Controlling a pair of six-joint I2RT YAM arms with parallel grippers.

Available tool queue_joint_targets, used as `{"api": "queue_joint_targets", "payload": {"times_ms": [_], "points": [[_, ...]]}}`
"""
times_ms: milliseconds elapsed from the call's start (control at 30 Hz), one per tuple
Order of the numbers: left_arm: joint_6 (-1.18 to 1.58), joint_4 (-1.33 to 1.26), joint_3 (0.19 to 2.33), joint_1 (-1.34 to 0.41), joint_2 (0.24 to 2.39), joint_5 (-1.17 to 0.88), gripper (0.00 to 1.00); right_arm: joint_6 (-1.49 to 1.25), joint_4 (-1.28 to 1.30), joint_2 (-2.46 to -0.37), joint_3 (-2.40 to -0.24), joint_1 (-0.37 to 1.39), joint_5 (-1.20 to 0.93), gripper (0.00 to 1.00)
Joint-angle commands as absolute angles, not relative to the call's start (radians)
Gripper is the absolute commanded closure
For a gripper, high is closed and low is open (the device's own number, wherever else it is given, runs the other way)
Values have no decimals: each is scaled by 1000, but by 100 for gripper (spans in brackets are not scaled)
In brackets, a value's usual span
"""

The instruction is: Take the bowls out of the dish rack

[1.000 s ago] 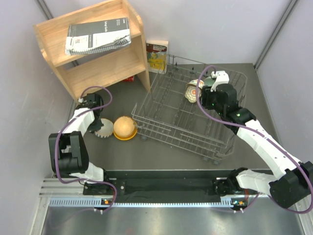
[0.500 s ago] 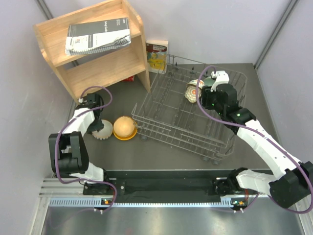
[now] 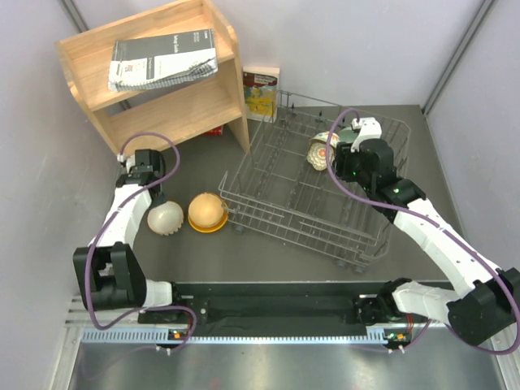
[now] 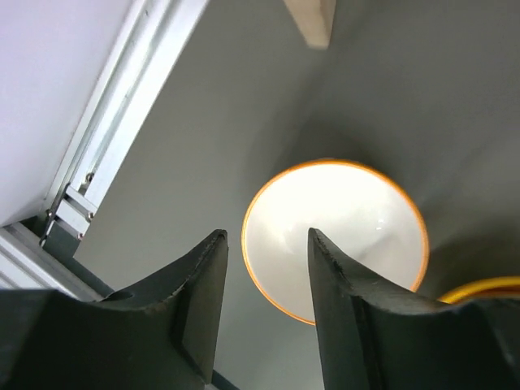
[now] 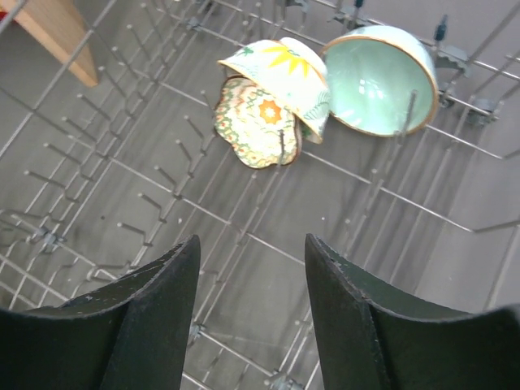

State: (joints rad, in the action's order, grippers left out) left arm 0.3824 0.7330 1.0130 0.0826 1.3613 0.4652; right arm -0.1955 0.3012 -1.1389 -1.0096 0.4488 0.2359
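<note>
The grey wire dish rack holds three bowls at its far end: a scalloped floral bowl, a cream bowl with yellow flowers leaning on it, and a pale teal bowl. My right gripper is open and empty, above the rack floor just short of them. On the table left of the rack sit an orange-yellow bowl and a pale bowl with an orange rim, white inside. My left gripper is open and empty, raised above that bowl.
A wooden shelf with a spiral-bound book stands at the back left, its foot near my left arm. A small box stands behind the rack. Grey walls close in on both sides.
My left gripper has let go of the pale bowl and risen back toward the shelf, leaving the bowl on the table. The right gripper has barely moved.
</note>
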Motion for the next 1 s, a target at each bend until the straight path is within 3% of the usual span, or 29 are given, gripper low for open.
{"api": "queue_joint_targets", "payload": {"times_ms": [0,67,233,633,967], "points": [[405,726,1083,81,1234,483,50,-204,311,-1126,-1068,433,314,44],[419,713,1101,83,1171,383,42,-201,321,-1149,-1088,428,371,32],[541,594,1078,61,1071,17,39,-178,224,-1258,-1089,423,442,27],[514,600,1074,-26,1054,-24,37,116,123,-1702,-1400,437,528,21],[491,609,1046,-26,1058,-48,38,213,133,-1804,-1512,431,543,21]]}}
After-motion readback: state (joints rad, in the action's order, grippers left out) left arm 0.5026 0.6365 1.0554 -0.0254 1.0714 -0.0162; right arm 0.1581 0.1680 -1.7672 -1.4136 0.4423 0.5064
